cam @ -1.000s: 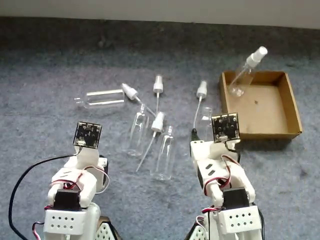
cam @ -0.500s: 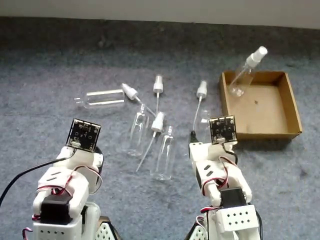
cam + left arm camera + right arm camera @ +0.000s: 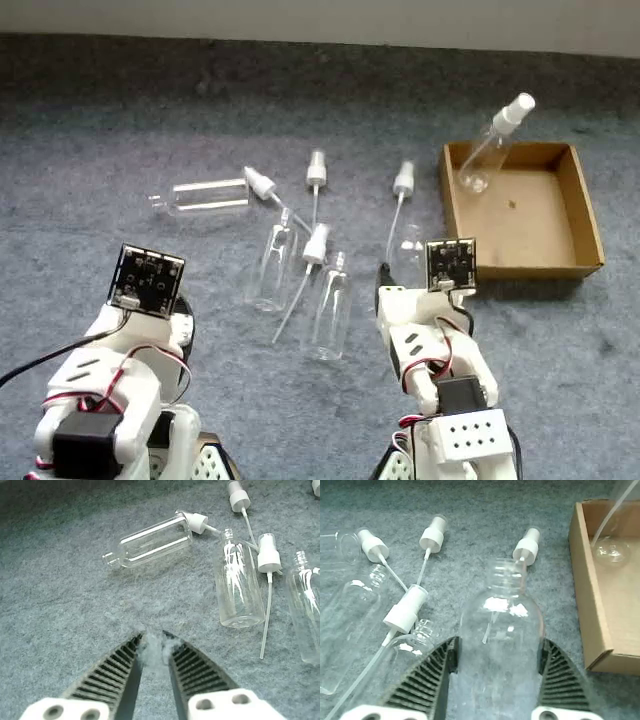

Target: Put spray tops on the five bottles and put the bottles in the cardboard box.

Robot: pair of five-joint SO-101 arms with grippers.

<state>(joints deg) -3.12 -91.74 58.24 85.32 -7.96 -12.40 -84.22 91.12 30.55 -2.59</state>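
My right gripper [image 3: 497, 646] is shut on a clear uncapped bottle [image 3: 500, 625], one finger on each side of it, close to the cardboard box [image 3: 520, 268]. That bottle [image 3: 408, 245] shows just beyond the right arm's camera board. A bottle with a spray top [image 3: 488, 150] leans in the box's far left corner. Three uncapped bottles lie on the carpet: one [image 3: 152, 542] far off, one [image 3: 239, 587] in the middle, one [image 3: 307, 605] nearer the right arm. Several loose spray tops [image 3: 316, 243] lie among them. My left gripper [image 3: 152, 639] is shut and empty, over bare carpet short of the bottles.
Grey carpet [image 3: 120, 120] covers the table. The box's left wall [image 3: 585, 595] rises right beside my right gripper. A spray top [image 3: 526, 547] with its tube lies just beyond the held bottle's neck. Open carpet lies left of the far bottle.
The left arm has risen. The right arm has sunk slightly with the bottle. The loose bottles and tops have not moved.
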